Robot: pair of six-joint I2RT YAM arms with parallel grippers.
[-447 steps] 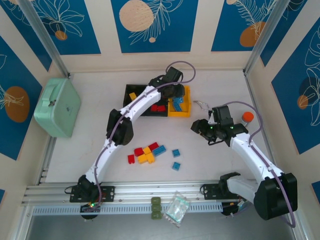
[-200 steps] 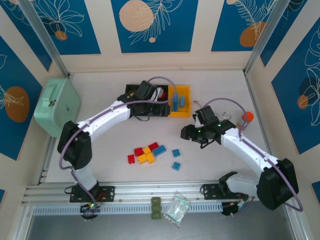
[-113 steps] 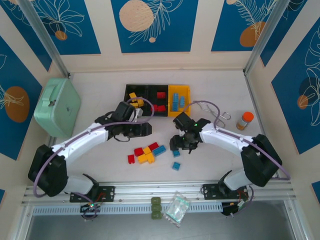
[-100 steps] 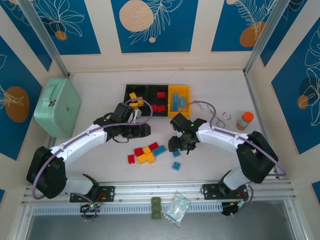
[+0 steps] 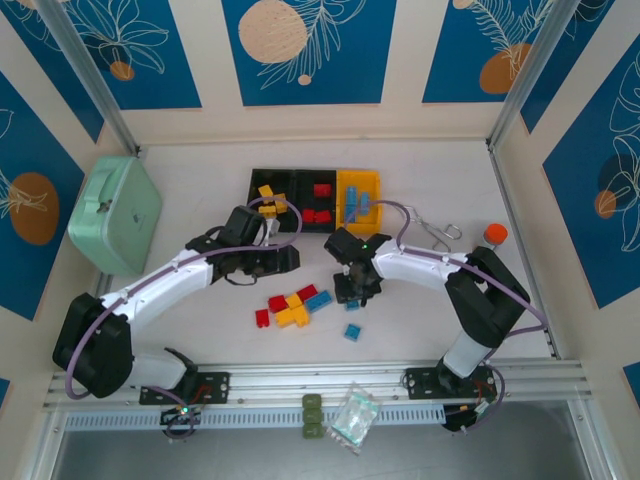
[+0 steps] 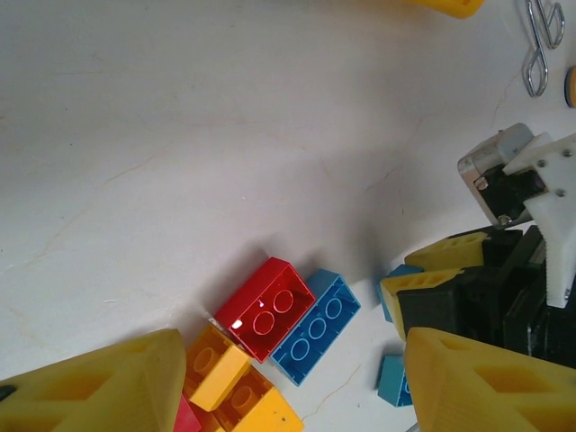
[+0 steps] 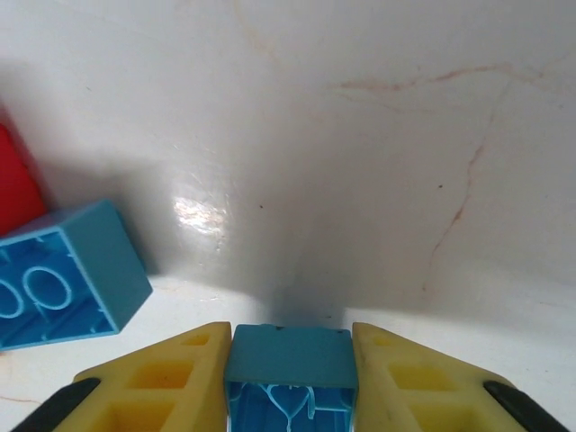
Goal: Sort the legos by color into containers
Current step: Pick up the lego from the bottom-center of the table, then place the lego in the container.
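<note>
Three joined containers sit at the back: a black bin [image 5: 262, 180] with yellow legos, a black bin [image 5: 305, 186] with red ones, and a yellow-orange bin [image 5: 345, 224] with blue ones. Loose legos lie mid-table: red bricks [image 6: 267, 308], a long blue brick [image 6: 317, 326], yellow bricks [image 6: 220, 373] and a small blue one [image 5: 351, 331]. My right gripper [image 7: 290, 378] is low over the table, shut on a small blue brick [image 7: 290, 360]. My left gripper [image 6: 288, 396] hovers open above the pile [image 5: 293, 307], holding nothing.
A mint-green case [image 5: 113, 213] stands at the left wall. An orange-capped bottle [image 5: 494, 234] and a metal clip [image 5: 440, 232] lie to the right. Olive-green blocks [image 5: 314, 415] and a clear bag [image 5: 355, 417] rest on the front rail.
My right gripper swung left and down to the small blue brick and closed on it. My left arm came back from the bins to hover over the pile.
</note>
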